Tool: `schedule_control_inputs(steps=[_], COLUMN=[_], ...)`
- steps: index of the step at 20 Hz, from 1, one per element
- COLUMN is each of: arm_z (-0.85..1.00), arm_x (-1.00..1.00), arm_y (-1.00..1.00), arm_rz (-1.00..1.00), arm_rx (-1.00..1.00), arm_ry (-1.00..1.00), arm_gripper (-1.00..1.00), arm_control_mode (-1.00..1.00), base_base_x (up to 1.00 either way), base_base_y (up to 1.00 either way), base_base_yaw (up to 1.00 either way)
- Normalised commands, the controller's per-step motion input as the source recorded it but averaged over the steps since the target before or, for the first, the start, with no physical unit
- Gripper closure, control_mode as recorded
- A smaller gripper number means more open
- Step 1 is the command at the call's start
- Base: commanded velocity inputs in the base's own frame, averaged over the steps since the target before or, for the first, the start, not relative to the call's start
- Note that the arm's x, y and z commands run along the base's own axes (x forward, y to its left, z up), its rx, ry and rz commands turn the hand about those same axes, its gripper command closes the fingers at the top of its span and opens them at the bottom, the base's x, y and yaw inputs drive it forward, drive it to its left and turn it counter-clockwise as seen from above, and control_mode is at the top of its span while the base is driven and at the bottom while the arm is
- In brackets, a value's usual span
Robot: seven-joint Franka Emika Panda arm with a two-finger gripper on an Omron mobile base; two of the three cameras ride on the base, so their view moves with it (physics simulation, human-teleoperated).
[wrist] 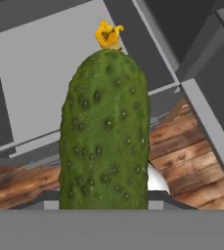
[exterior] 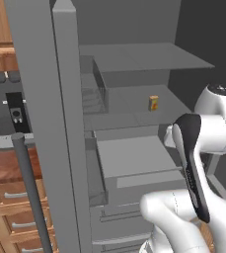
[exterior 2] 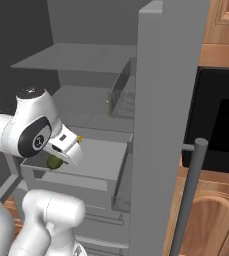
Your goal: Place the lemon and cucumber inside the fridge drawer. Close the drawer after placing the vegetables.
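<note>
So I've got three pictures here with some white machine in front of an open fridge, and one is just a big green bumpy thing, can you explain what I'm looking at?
It is a rendered kitchen with a white robot arm on a driving base, facing an open grey fridge. Two pictures come from cameras on the base, behind the arm to its left and to its right. The third comes from a camera on the hand, looking along the gripper.

The green bumpy thing is the cucumber, held in the closed gripper and so close to the hand camera that it looks huge. From the right base camera you see just a bit of it under the hand, over the pulled-out fridge drawer.

On a fridge shelf stands a small orange-yellow carton.
</note>
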Motion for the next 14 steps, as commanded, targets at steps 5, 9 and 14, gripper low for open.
schedule_control_inputs(steps=[5,9,14], arm_z=[-0.70,-0.47,-0.17], arm_x=[0.66,0.60,0.51], arm_y=[0.05,0.00,0.00], arm_rz=[0.00,0.00,0.02], arm_rx=[-0.02,0.00,0.00], arm_ry=[0.20,0.08,0.03], arm_gripper=[1.00,1.00,1.00], arm_control_mode=[-1.00,-1.00,-1.00], base_base_x=[0.00,0.00,0.00], base_base_y=[0.00,0.00,0.00], base_base_yaw=[0.00,0.00,0.00])
